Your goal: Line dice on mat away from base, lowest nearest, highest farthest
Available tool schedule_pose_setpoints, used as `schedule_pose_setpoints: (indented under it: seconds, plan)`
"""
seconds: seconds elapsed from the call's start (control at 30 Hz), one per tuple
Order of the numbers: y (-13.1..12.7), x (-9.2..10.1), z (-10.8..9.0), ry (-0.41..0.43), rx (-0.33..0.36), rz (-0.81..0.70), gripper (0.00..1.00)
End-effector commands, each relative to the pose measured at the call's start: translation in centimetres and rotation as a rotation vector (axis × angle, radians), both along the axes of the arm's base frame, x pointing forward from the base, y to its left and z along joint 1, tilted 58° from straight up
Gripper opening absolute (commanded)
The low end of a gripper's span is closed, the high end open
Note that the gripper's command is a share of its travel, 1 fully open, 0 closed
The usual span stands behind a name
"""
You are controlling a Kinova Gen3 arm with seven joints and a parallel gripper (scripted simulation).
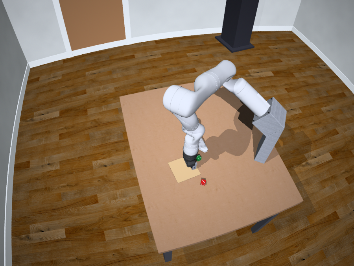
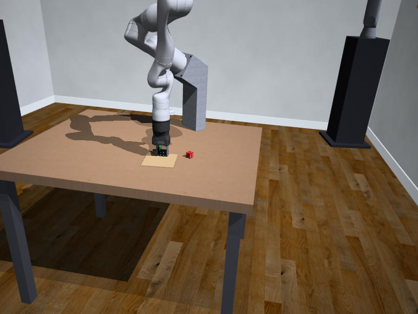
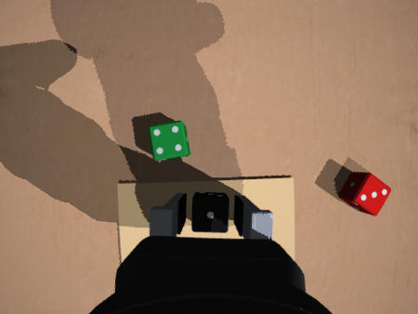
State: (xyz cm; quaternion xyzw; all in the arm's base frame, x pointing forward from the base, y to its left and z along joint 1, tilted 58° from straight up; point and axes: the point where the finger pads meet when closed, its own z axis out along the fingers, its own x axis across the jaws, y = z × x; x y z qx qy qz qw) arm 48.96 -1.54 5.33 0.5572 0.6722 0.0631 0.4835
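High top and lower, nearer exterior cameras share the tabletop; the wrist's looks down from close in.

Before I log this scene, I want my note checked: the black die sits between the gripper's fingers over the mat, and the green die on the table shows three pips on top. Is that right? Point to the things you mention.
Not quite: the green die [image 1: 198,157] [image 3: 169,140] shows four pips on top, as the wrist view shows. The rest stands.
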Motion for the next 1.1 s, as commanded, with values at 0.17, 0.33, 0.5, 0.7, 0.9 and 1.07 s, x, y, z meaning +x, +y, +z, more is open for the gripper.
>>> schedule_pose_setpoints:
  seconds: [0.17,0.33,0.5,0.7,0.9,1.07]
  plan:
    - [0.1,0.0,0.0,0.0,0.0,0.001,0.79]
    - [0.1,-0.1,0.1,0.0,0.0,0.001,0.79]
    - [0.6,-0.9,0.7,0.0,0.0,0.001,0.79]
    - [2.0,-3.1,2.2,0.0,0.0,0.001,0.79]
    - [3.2,-5.0,3.6,0.0,0.0,0.001,0.79]
    - [3.8,-6.0,4.4,0.0,0.0,0.001,0.79]
